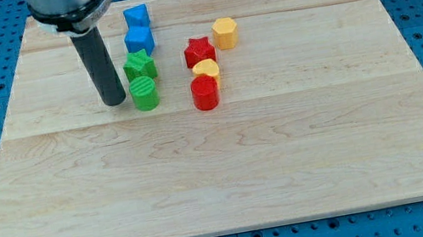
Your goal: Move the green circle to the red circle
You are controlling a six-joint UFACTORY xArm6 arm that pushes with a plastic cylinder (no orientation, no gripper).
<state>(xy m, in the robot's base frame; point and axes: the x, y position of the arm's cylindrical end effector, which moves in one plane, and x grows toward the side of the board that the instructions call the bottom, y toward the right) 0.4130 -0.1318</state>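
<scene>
The green circle (144,93) stands on the wooden board (228,167), left of centre in the upper half. The red circle (205,94) stands a short way to its right, with a gap between them. My tip (115,103) rests on the board just left of the green circle, very close to it or touching; I cannot tell which. The dark rod rises from the tip toward the view's top.
A green star (138,65) sits right above the green circle. A blue cube (139,39) and another blue block (136,16) stand above that. A yellow block (207,69) touches the red circle's top, a red star (198,50) above it, a yellow hexagon (225,32) upper right.
</scene>
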